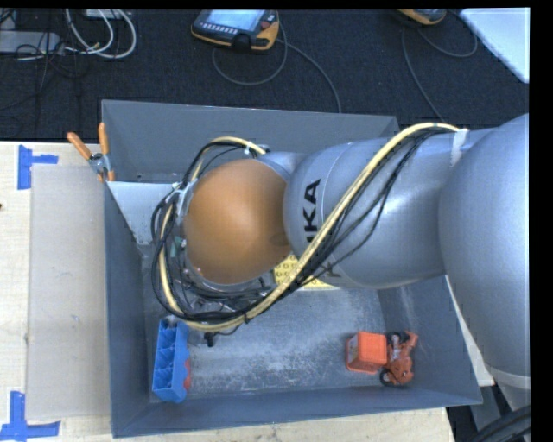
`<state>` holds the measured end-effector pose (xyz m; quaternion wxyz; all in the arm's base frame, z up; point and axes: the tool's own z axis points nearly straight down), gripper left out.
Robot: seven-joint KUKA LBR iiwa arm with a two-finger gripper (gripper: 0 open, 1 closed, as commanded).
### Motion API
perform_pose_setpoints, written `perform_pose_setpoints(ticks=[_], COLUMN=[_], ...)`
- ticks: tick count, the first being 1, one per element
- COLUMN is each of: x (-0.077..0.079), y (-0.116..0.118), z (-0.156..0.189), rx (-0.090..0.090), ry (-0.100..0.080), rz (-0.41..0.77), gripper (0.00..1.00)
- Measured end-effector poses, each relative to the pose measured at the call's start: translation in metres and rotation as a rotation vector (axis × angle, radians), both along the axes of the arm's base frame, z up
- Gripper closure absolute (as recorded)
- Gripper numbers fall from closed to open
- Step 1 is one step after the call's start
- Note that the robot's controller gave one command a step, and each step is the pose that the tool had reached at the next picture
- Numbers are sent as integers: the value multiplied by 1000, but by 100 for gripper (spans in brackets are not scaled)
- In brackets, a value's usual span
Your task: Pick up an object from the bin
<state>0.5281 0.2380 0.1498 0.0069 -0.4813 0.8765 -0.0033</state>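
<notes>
In the camera view, a blue ridged block (170, 361) is seen in the near-left corner of the grey bin (285, 393), its long axis laid along the left wall. The gripper (207, 332) is placed just beside the block's far end, under the arm's orange cover (233, 220); whether it is open or closed cannot be told. An orange toy vehicle (380, 354) is seen well apart, near-right, on the dusty floor. Cables (99, 30) are spread on dark flooring beyond.

A black-and-orange controller (235, 26) lies on the dark floor (371, 60); grey cables (99, 34) coil left of it, a white sheet (501, 39) right.
</notes>
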Motion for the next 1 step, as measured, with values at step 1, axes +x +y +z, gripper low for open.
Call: perform_pose_setpoints(ticks=[1], x=[1], y=[1], z=[17], rx=[2], ry=[-4], rz=[0], gripper=[100])
